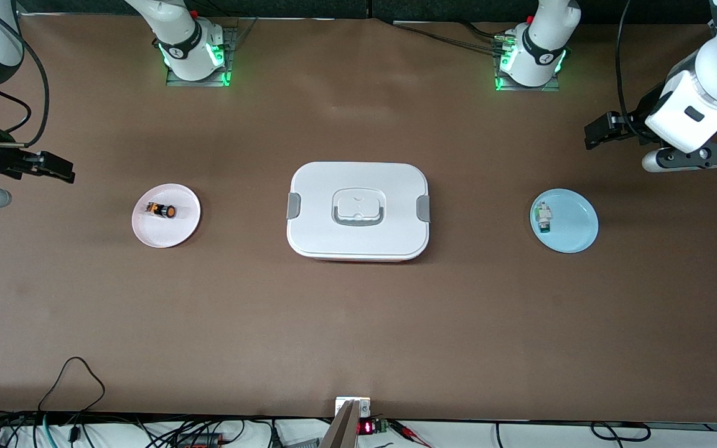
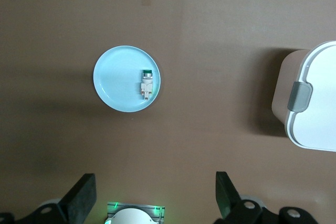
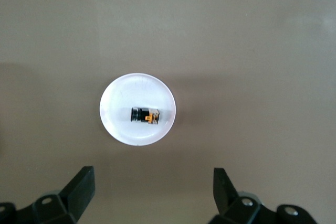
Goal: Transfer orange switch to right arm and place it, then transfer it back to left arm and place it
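Nothing Gripped: Both Pincers Spread Wide Above the Desk

Nearest the front camera, at the brown desk [image 1: 358, 323] edge, sit tangled cables and a small device with a red display [image 1: 365, 427]. Farther in, three things lie in a row across the middle. The box [image 1: 358, 211] stands at the centre, lid on, grey latches at both ends and a grey handle recessed in the top; a reddish edge shows along its base. Toward the right arm's end of the desk rests a pink plate [image 1: 166, 233], and the orange switch [image 1: 161, 210] lies on its side on that plate, well apart from the box. Toward the left arm's end rests a light blue plate [image 1: 573, 233] carrying a small white-and-green component [image 1: 544, 218].

Up in the air, the right pincer [image 1: 53, 167] hangs over bare desk near the pink plate, its fingers [image 3: 79, 190] spread wide, holding and touching nothing. The left pincer [image 1: 601, 132] hangs over bare desk near the blue plate, its fingers [image 2: 79, 198] likewise spread wide and empty. Farthest off, the two arm bases stand along the desk's edge, glowing green.
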Robot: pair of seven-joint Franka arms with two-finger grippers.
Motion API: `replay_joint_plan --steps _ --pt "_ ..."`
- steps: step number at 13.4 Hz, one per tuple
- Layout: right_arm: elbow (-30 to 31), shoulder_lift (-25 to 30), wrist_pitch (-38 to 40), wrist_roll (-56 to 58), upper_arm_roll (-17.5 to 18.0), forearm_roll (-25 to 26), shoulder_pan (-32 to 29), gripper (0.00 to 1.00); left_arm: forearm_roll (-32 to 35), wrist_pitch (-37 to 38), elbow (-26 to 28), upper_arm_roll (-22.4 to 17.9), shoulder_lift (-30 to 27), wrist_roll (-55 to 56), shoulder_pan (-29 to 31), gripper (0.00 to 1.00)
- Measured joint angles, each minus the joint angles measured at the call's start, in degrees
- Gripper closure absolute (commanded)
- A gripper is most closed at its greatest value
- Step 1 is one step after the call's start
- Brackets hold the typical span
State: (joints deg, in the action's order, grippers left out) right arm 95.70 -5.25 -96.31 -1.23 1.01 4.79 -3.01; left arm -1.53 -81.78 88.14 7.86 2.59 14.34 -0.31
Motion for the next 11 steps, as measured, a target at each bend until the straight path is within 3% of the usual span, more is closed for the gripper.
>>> replay_joint_plan --steps 4,11 --pt "5.1 3.1 -1.7 0.0 -0.4 0.0 -0.9 0.00 0.0 0.0 0.0 0.1 0.0 -0.1 0.0 0.00" --pt "2.6 3.2 0.3 0.1 -0.6 -0.1 -1.4 0.00 0.0 -0.4 -0.1 0.1 0.3 -0.5 0.3 0.00"
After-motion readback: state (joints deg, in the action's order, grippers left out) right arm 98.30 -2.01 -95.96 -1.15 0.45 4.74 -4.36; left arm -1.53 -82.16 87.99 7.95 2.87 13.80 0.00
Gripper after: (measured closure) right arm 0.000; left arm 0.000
